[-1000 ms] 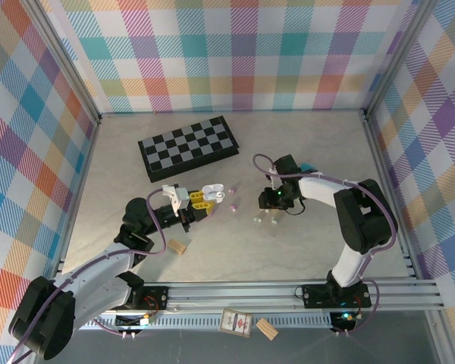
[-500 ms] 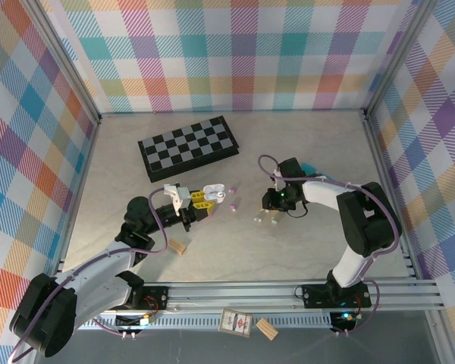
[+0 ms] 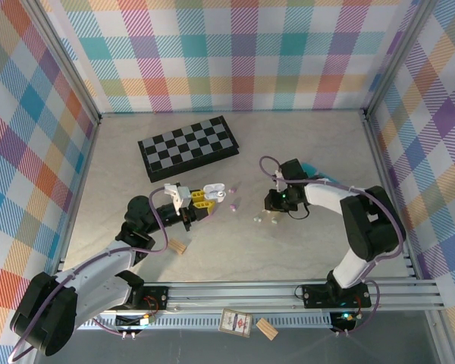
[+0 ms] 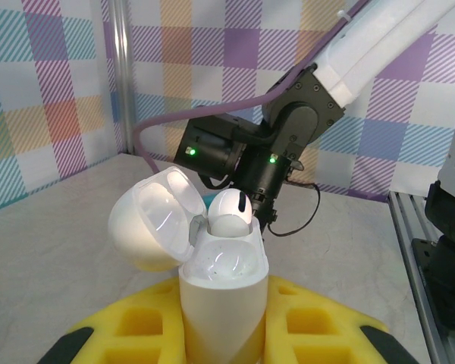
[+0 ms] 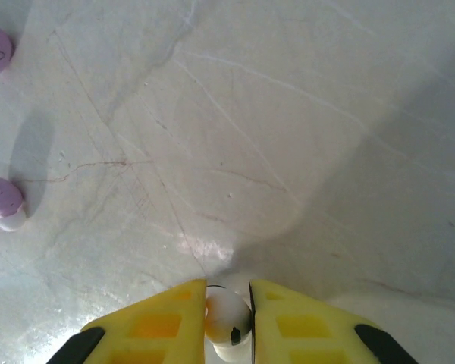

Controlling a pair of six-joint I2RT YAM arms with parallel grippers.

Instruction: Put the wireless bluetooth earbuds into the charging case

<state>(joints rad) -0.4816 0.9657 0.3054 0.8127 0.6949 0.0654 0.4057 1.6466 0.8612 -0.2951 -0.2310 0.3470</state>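
My left gripper (image 3: 199, 200) is shut on a white charging case (image 4: 224, 303), held upright between its yellow fingers (image 4: 318, 318). The case's lid (image 4: 148, 220) hangs open to the left, and one white earbud (image 4: 230, 212) sits in the case. My right gripper (image 5: 227, 303) is low over the table and shut on a white earbud (image 5: 227, 317). In the top view this gripper (image 3: 275, 209) stands by two pale buds (image 3: 258, 219). Two purple earbuds (image 3: 233, 205) lie between the arms; the right wrist view has them at far left (image 5: 4, 199).
A folded chessboard (image 3: 188, 146) lies at the back left. A tan wooden block (image 3: 178, 246) rests near the left arm. Something teal (image 3: 309, 167) sits behind the right arm. Metal rails (image 3: 288, 292) border the front edge.
The right arm has shifted slightly to the right while its gripper stays low by the pale buds. The left arm and the case have hardly moved.
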